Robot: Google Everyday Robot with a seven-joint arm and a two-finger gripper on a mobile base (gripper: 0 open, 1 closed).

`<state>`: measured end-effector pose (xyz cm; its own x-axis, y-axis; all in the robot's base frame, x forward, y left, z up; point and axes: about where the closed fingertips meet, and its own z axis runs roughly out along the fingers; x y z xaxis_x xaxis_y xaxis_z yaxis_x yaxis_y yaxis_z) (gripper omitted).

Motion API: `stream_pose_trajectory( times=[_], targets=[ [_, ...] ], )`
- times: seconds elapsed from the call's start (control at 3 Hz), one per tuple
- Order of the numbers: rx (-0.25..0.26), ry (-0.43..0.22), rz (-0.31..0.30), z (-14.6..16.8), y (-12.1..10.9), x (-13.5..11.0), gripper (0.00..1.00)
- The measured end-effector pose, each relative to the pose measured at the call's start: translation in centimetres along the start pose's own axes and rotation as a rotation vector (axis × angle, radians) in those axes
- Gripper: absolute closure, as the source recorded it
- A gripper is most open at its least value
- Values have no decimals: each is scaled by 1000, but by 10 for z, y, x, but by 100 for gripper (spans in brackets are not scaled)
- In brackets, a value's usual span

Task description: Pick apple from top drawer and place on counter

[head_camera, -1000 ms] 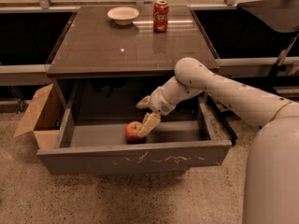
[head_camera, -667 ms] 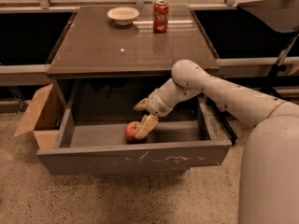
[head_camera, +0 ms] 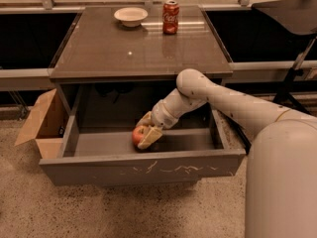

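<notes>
The red apple (head_camera: pixel 137 134) lies on the floor of the open top drawer (head_camera: pixel 148 167), left of its middle. The drawer is grey, with white scratches on its front panel. My gripper (head_camera: pixel 147 129) reaches down into the drawer from the right and sits right at the apple, overlapping its right side. The apple appears to rest on the drawer floor. The counter (head_camera: pixel 138 51) is the glossy grey-brown top directly above the drawer.
A red soda can (head_camera: pixel 171 17) and a white bowl (head_camera: pixel 131 16) stand at the back of the counter. An open brown cardboard box (head_camera: pixel 42 123) sits on the floor left of the drawer. A dark chair or table (head_camera: pixel 292 19) stands at the far right.
My gripper has moved left and slightly down, from beside the apple to right against it. The apple has barely shifted.
</notes>
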<state>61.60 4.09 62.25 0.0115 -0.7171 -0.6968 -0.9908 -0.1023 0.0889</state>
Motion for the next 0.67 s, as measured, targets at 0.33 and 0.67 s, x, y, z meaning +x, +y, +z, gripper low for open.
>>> stream_pose_trajectory(
  times=[0.33, 0.67],
  targets=[
    [1, -8, -5, -2, 2, -1, 73],
    [34, -32, -52, -23, 8, -15, 97]
  ],
)
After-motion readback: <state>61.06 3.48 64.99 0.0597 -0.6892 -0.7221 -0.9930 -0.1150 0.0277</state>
